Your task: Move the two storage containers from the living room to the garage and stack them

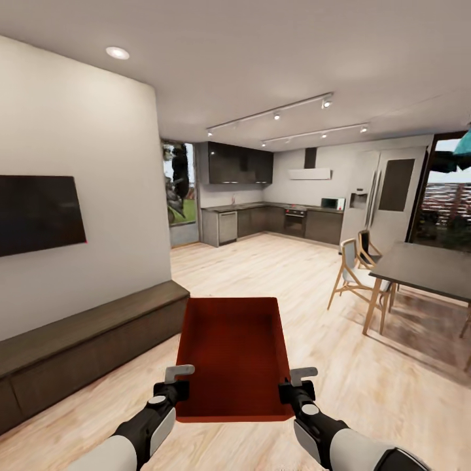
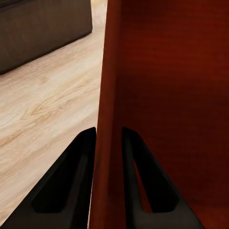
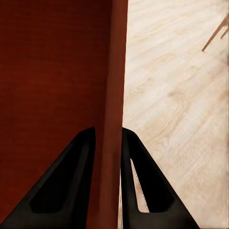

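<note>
One orange-red storage container (image 1: 234, 353) is held up in front of the robot, above the light wood-plank flooring (image 1: 275, 275) of the living room, carried between both arms. The left hand (image 1: 178, 383) is clamped on the container's left side wall near the corner closest to the robot; the left wrist view shows that wall (image 2: 109, 119) running between the two dark fingers (image 2: 67, 186), which press against it from either side. The right hand (image 1: 296, 384) is clamped in the same way on the right side wall, and the right wrist view has the wall (image 3: 114, 119) pinched between its fingers (image 3: 64, 186), with bare plank flooring beyond. The container sits level, open side up, its inside empty. To the robot's left a long low dark cabinet (image 1: 85, 340) runs along a pale wall bearing a dark screen (image 1: 36, 212). Ahead lies a kitchen with dark cupboards (image 1: 261, 196); to the right stand a dark-topped dining table (image 1: 425, 265) and wooden chairs (image 1: 350, 271).
</note>
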